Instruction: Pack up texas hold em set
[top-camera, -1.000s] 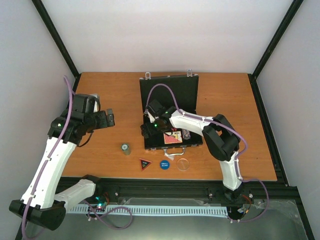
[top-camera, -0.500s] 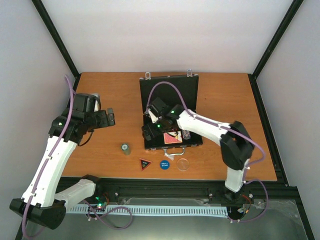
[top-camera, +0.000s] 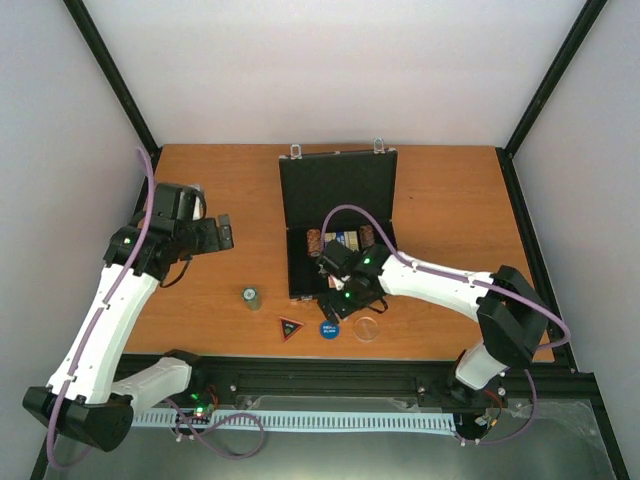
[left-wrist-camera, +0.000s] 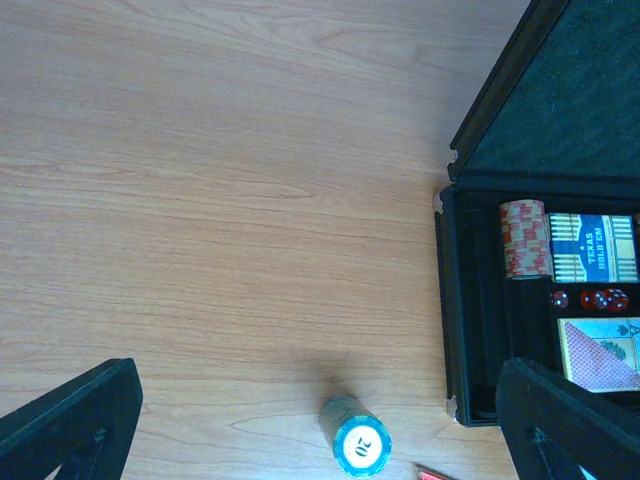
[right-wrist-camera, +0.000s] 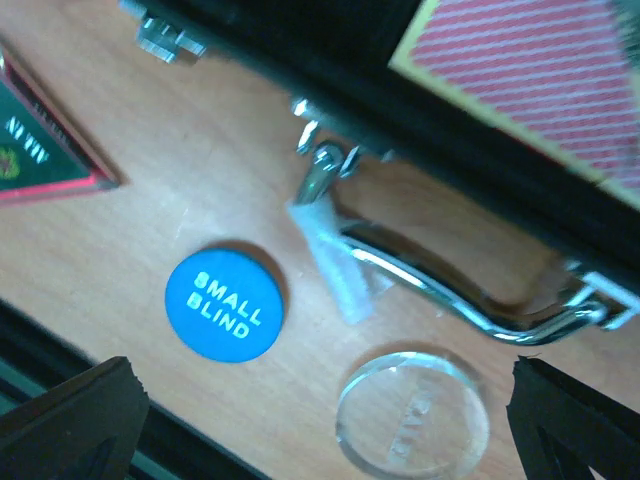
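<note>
The black briefcase (top-camera: 338, 190) of the texas hold em set lies open, lid back. Its tray holds a red chip stack (left-wrist-camera: 523, 238), a blue card deck (left-wrist-camera: 592, 248), red dice (left-wrist-camera: 600, 298) and a red-backed deck (left-wrist-camera: 598, 352). A green chip stack (top-camera: 250, 297) stands on the table left of the case, below my open left gripper (left-wrist-camera: 320, 425). My right gripper (right-wrist-camera: 325, 430) hangs open over the case's silver handle (right-wrist-camera: 455, 295), the blue round "small blind" button (right-wrist-camera: 224, 303) and a clear round disc (right-wrist-camera: 412, 415). Nothing is held.
A red-edged green triangular marker (top-camera: 290, 327) lies left of the blue button (top-camera: 328, 328), near the table's front edge. The left gripper (top-camera: 222, 235) hovers well left of the case. Black frame posts stand at the table's back corners.
My right arm has drawn back from inside the case toward the near edge and now hangs over the handle and the buttons. The left arm has barely shifted.
</note>
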